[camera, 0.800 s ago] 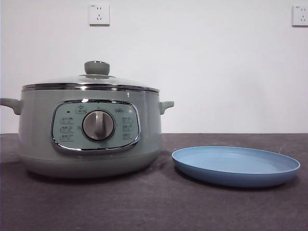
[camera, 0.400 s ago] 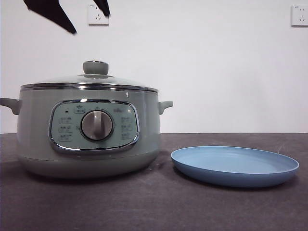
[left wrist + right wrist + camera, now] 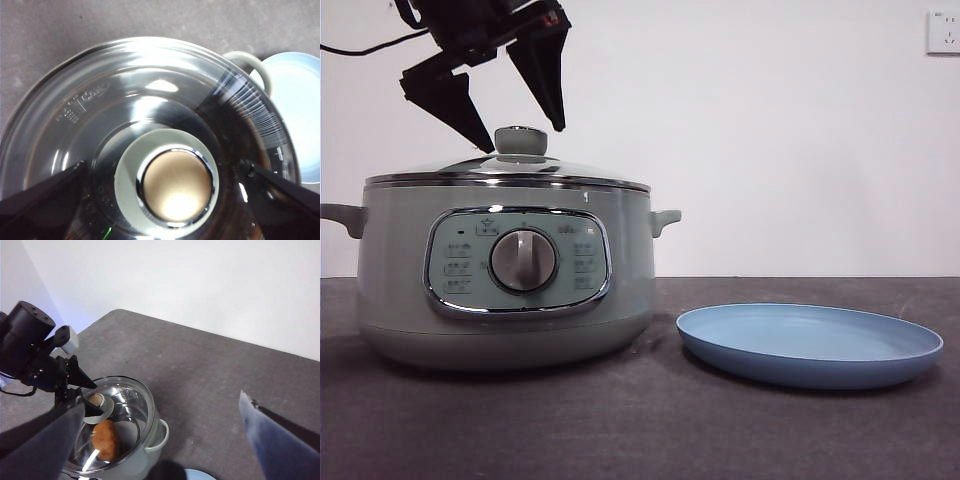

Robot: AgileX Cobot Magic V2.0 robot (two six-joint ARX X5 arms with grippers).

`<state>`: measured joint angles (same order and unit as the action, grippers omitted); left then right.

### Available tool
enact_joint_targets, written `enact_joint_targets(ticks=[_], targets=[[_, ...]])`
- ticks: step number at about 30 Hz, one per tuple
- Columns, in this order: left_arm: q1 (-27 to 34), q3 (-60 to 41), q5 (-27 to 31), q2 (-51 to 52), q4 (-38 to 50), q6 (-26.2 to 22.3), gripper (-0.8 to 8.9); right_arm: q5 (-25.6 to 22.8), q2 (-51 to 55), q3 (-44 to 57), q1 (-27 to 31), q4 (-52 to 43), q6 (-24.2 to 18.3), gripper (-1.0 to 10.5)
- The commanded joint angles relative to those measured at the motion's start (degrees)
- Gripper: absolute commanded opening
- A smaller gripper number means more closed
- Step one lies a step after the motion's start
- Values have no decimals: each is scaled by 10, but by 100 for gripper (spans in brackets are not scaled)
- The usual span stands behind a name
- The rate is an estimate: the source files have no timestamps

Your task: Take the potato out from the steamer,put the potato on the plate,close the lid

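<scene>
Two grippers were ours to use, and only one was at work. We had the left gripper (image 3: pixel 515 138) hung directly over the lid (image 3: pixel 507 170), its jaws spread wide on either side of the knob (image 3: pixel 521 140), tips level with the knob's top but touching nothing. In the left wrist view the knob (image 3: pixel 175 183) sat centred between the jaws, which is why we judged the approach well lined up: closing there should catch the knob squarely.

The lid lay seated on the steamer (image 3: pixel 505 285), so the first step, lifting it off, was not yet done. Through the glass, the right wrist view showed the potato (image 3: pixel 105 438) lying inside the steamer, off to one side of the knob.

We kept the plate (image 3: pixel 809 343) bare on the table (image 3: pixel 640 430), just beside the steamer's right handle, close enough for a short carry.

Our right gripper (image 3: pixel 160 440) waited high above the table, jaws wide apart and holding nothing, well clear of the left arm's work.
</scene>
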<state>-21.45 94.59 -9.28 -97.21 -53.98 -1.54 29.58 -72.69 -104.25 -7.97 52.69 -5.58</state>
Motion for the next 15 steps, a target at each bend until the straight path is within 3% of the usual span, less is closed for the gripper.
enact_joint_targets(ticks=[1, 5, 7, 10, 14, 15], targets=[[-6, -2, 2, -5, -3, -7, 424, -1, 0, -3, -1, -3, 2, 626], [-6, -2, 2, -5, -11, -14, 393, -1, 0, -3, -1, -3, 2, 626], [-6, -2, 2, -7, -25, -16, 310, -1, 0, -3, -1, -3, 2, 626], [-6, -2, 2, -14, -38, -17, 278, -1, 0, -3, -1, -3, 2, 625], [-10, -2, 2, -14, -30, -32, -13, -1, 0, -3, -1, -3, 2, 625], [-10, -2, 2, -14, -26, -32, -11, -1, 0, -3, -1, -3, 2, 625]])
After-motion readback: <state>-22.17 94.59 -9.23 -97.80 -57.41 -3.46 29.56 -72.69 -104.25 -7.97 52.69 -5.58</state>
